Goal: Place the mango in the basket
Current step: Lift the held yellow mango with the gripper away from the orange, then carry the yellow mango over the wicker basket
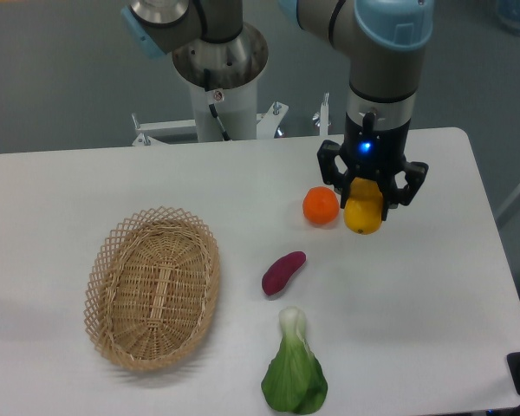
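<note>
The jaws of the gripper (365, 198) pinch the mango (363, 216) from both sides, high over the white surface (416, 303). An orange fruit (321, 206) sits just beside it, a purple sweet potato (282, 271) and a leafy green (294, 373) nearer the camera, and the basket (153, 287) well apart.

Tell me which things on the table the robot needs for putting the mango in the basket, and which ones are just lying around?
Needed for the job:
- mango, between the fingers of the hand
- basket, nothing in it yet

Just lying about:
- orange fruit, right next to the mango
- purple sweet potato
- leafy green vegetable
</note>
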